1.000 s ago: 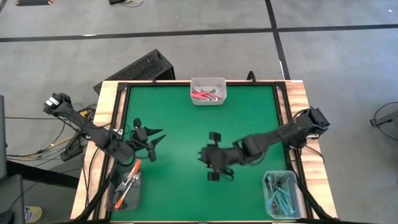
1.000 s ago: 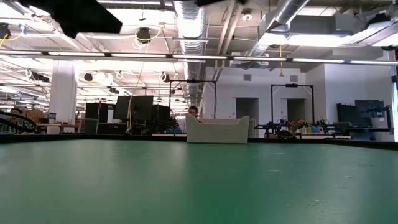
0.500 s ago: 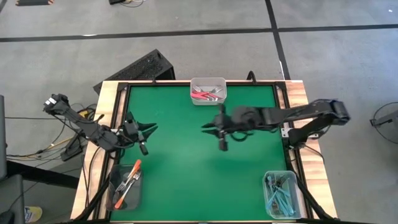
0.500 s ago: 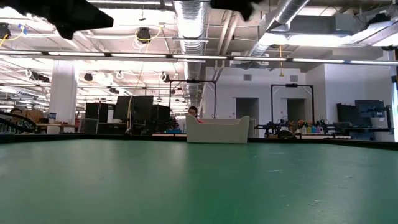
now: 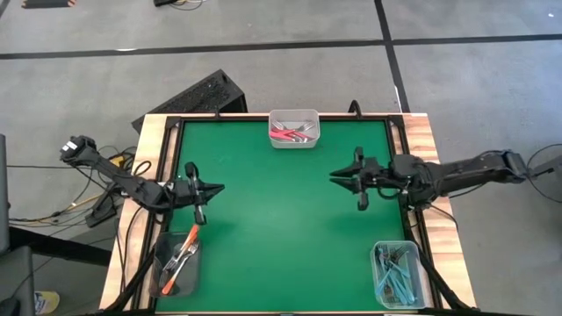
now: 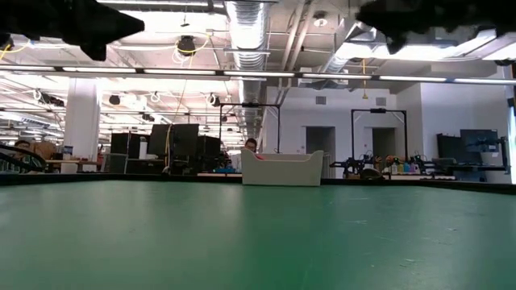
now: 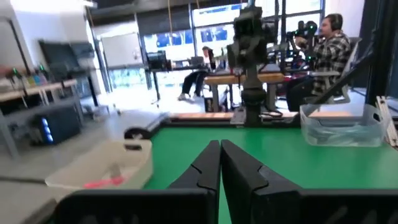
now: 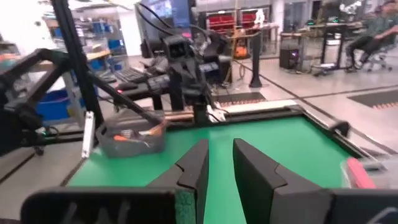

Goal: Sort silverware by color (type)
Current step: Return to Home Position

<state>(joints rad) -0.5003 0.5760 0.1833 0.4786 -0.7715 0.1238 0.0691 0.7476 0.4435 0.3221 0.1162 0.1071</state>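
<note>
The silverware lies sorted in three clear tubs. Pink-red forks (image 5: 290, 132) are in the far tub (image 5: 294, 117). Orange forks (image 5: 183, 252) fill the near-left tub (image 5: 163, 283), and teal forks (image 5: 393, 274) the near-right tub (image 5: 384, 248). My left gripper (image 5: 219, 188) hovers level over the mat's left side, shut and holding nothing, its fingers together in the left wrist view (image 7: 219, 146). My right gripper (image 5: 334, 178) hovers level over the right side, pointing left. It is open with nothing between its fingers (image 8: 219, 146). Both arms show as dark shapes along the top of the low view.
The green mat (image 5: 281, 219) lies bare between the grippers, inside a wooden frame (image 5: 151, 167). A dark case (image 5: 198, 96) stands off the table's far-left corner. People sit at desks in the room beyond (image 7: 326, 37).
My right gripper has swung up from the mat's near middle, first toward the far edge, then back toward the right edge, and now points level. My left gripper has shut and barely moved. The forks have stayed in their tubs.
</note>
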